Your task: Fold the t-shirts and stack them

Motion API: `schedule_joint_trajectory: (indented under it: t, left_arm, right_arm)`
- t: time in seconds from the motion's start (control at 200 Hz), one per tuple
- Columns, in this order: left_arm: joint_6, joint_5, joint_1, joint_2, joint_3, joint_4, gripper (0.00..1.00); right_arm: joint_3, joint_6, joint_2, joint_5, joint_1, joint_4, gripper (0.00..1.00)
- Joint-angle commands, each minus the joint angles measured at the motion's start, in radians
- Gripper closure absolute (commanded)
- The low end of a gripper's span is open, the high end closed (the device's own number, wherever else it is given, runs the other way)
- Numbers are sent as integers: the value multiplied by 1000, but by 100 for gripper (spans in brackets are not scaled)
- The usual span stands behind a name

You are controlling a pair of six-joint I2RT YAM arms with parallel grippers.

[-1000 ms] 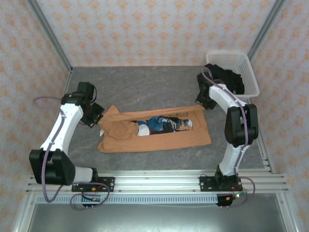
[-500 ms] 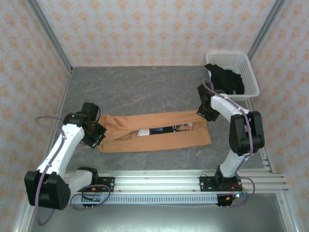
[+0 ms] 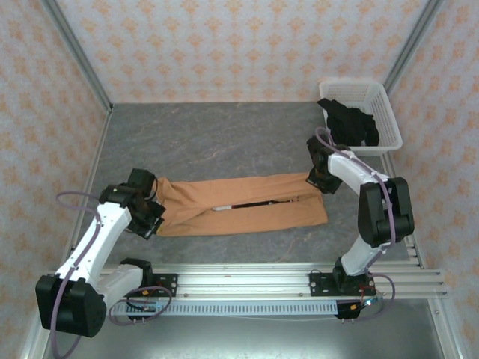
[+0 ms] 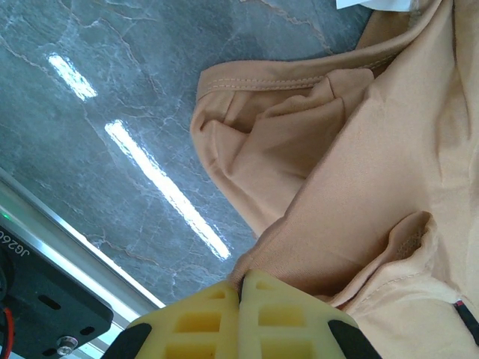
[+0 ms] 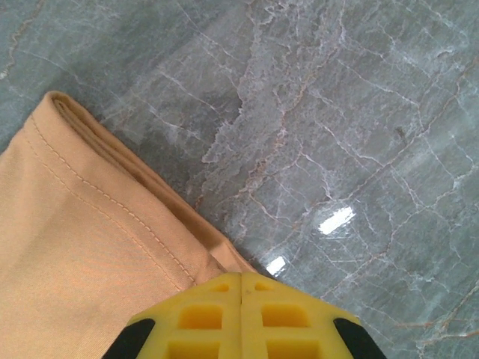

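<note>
1. Grey marble-patterned table (image 3: 224, 138) carries the orange t-shirt (image 3: 247, 213) in its middle, folded into a long band with the print almost hidden in a narrow slit.
2. At the shirt's left end, the left gripper (image 4: 241, 287) has its yellow fingers pressed together on the cloth.
3. At the far right corner of the shirt, the right gripper (image 5: 240, 283) pinches the hem in the same way.
4. Further right, the black t-shirt (image 3: 350, 123) lies bunched in the white basket (image 3: 390, 114).
</note>
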Motion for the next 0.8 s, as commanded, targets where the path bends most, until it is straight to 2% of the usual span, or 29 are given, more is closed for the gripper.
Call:
schedule_joint_trajectory:
  t: [0.0, 0.625, 0.796]
  left_arm:
    - [-21, -29, -12, -6, -28, -30, 100]
    - [-56, -2, -30, -2, -89, 38, 100]
    - [-49, -4, -36, -15, -71, 26, 100]
  right_arm:
    - [-29, 24, -22, 23, 5, -13, 100]
    - [-55, 57, -12, 7, 5, -21, 100]
    - [-60, 61, -23, 23, 6, -34, 96]
